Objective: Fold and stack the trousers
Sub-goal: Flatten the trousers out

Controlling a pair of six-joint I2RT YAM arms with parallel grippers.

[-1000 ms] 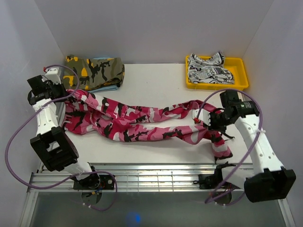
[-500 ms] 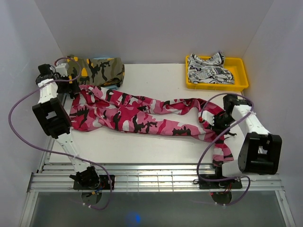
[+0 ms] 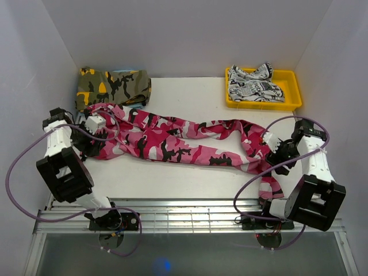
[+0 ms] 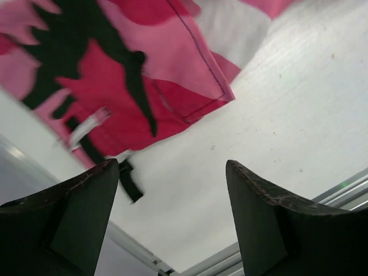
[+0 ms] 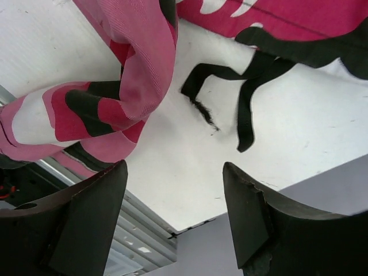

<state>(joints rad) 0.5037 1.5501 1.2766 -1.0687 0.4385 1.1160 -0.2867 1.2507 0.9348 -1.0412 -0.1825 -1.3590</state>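
The pink, white and black camouflage trousers (image 3: 178, 144) lie stretched across the table, from the back left down to the front right, where one end hangs over the front edge. My left gripper (image 3: 96, 127) sits at their left end, open and empty. In the left wrist view the left gripper (image 4: 171, 167) hovers over bare table, with the trousers (image 4: 132, 69) just beyond its fingertips. My right gripper (image 3: 275, 151) is at the right end, also open and empty. In the right wrist view the right gripper (image 5: 173, 167) stands just clear of the trousers (image 5: 132, 75) and of a black strap (image 5: 247, 109).
A folded olive-and-orange camouflage garment (image 3: 115, 86) lies at the back left. A yellow tray (image 3: 291, 95) at the back right holds a white garment with black print (image 3: 253, 85). A metal rail (image 3: 172, 215) runs along the front edge. Walls close in on both sides.
Both grippers have opened and let go of the trousers, which still lie stretched long across the table. Both arms have drawn back from the cloth ends.
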